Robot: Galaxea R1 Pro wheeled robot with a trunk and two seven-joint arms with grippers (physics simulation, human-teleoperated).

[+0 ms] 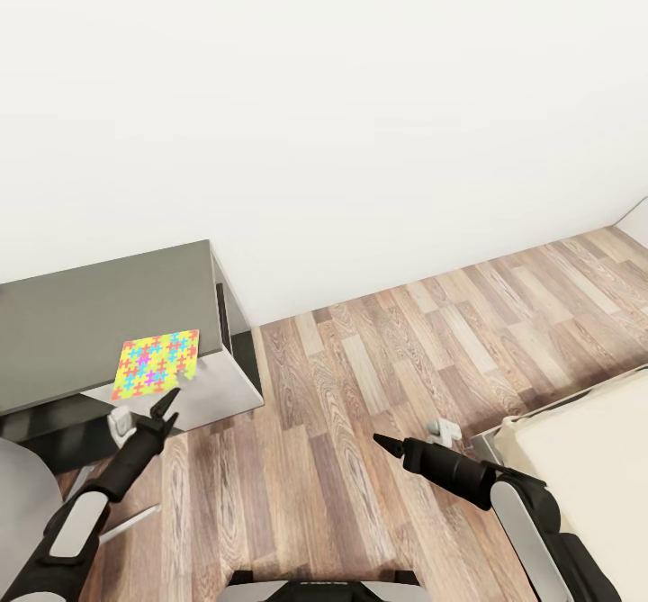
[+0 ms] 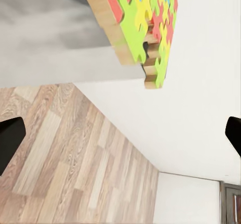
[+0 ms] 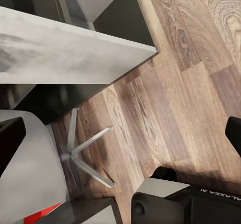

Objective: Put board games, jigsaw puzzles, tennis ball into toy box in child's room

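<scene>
One jigsaw puzzle (image 1: 157, 363), a flat slab of yellow, red, blue and green pieces, lies on the near right corner of the grey-topped table (image 1: 81, 323). In the left wrist view the jigsaw puzzle (image 2: 145, 23) juts slightly past the table edge (image 2: 60, 63). My left gripper (image 1: 166, 404) hangs just in front of and below that corner, open and empty (image 2: 120, 138). My right gripper (image 1: 385, 444) hovers over the wood floor mid-room, open with nothing in it (image 3: 120, 138). The cream bed (image 1: 585, 449) shows at the lower right.
A grey chair seat (image 1: 18, 494) with a metal star base (image 3: 83, 153) stands by the table at the lower left. A white wall runs behind. Wood-plank floor (image 1: 360, 377) lies open between table and bed. A small white fitting (image 1: 443, 426) by the bed corner is part of my right gripper's wrist.
</scene>
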